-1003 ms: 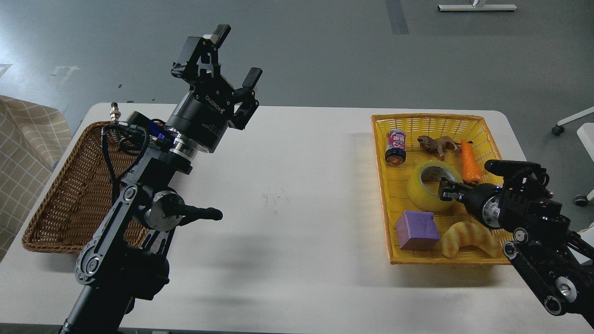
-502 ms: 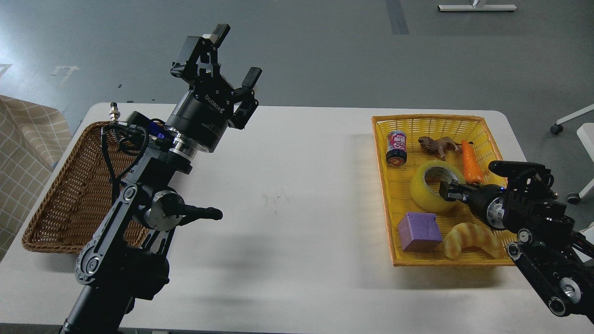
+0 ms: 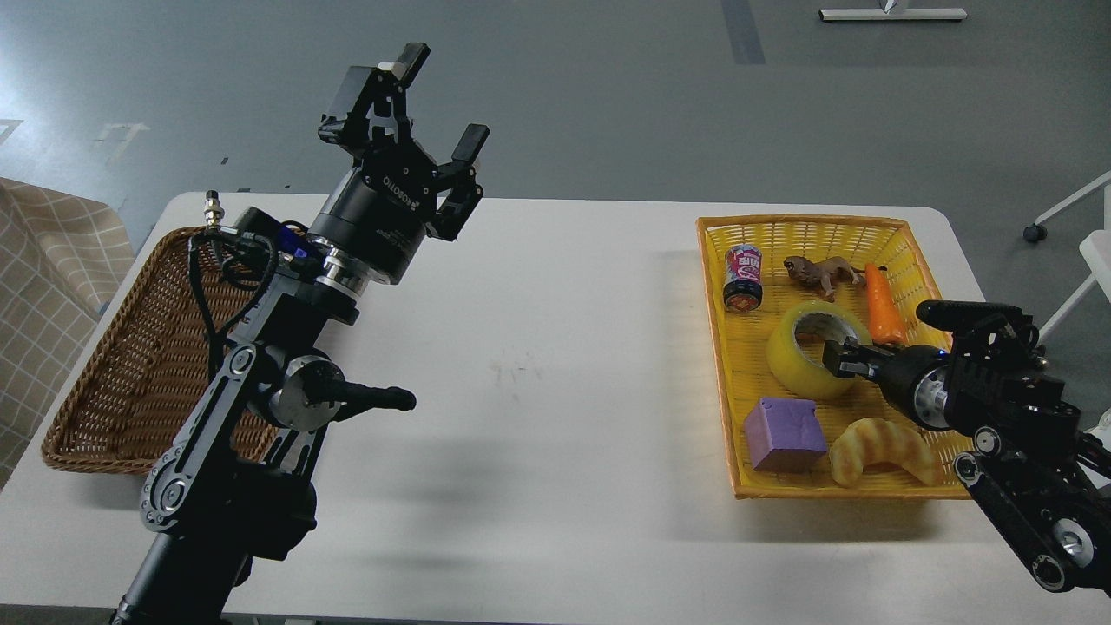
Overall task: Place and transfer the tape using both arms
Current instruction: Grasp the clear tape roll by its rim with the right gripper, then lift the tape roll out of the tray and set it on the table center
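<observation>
The tape [image 3: 794, 360], a wide translucent yellow roll with a grey-brown core, lies in the yellow basket [image 3: 803, 227] on the right side of the table. My right gripper [image 3: 835, 358] reaches in from the right, and its dark tip is at the roll's right rim, over the core hole. Its fingers cannot be told apart. My left gripper [image 3: 438, 102] is held high over the table's left half, far from the tape. It is open and empty.
The yellow basket also holds a small can [image 3: 742, 276], a brown toy animal [image 3: 820, 272], a carrot [image 3: 884, 305], a purple cube [image 3: 784, 434] and a croissant [image 3: 881, 450]. A brown wicker basket [image 3: 121, 365] sits at the table's left. The white table [image 3: 555, 365] lies between the two baskets.
My right arm has shifted slightly to the right, with its tip staying at the tape's rim. The left arm has barely moved.
</observation>
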### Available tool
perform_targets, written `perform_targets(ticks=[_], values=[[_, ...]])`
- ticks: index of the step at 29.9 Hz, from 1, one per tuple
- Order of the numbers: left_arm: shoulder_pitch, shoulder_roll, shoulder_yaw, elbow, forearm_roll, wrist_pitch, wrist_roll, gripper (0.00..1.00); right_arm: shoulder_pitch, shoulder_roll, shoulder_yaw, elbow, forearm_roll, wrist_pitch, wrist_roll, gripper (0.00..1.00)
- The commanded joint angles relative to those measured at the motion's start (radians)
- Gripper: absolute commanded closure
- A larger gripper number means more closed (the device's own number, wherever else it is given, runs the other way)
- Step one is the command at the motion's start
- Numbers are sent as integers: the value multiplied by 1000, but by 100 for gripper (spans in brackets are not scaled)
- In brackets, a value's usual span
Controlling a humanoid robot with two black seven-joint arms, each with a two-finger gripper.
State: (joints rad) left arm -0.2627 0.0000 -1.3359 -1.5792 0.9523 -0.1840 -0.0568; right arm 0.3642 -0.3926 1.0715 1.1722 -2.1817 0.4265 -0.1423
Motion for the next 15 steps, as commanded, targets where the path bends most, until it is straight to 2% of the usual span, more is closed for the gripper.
perform_targets(ticks=[1,15], values=[[0,0,0,-1,0,0,2,2,15,-31,4,4,0,21,3,97],[13,0,0,-22,2,17,2,2,36,-97,5,119,3,62,4,100]])
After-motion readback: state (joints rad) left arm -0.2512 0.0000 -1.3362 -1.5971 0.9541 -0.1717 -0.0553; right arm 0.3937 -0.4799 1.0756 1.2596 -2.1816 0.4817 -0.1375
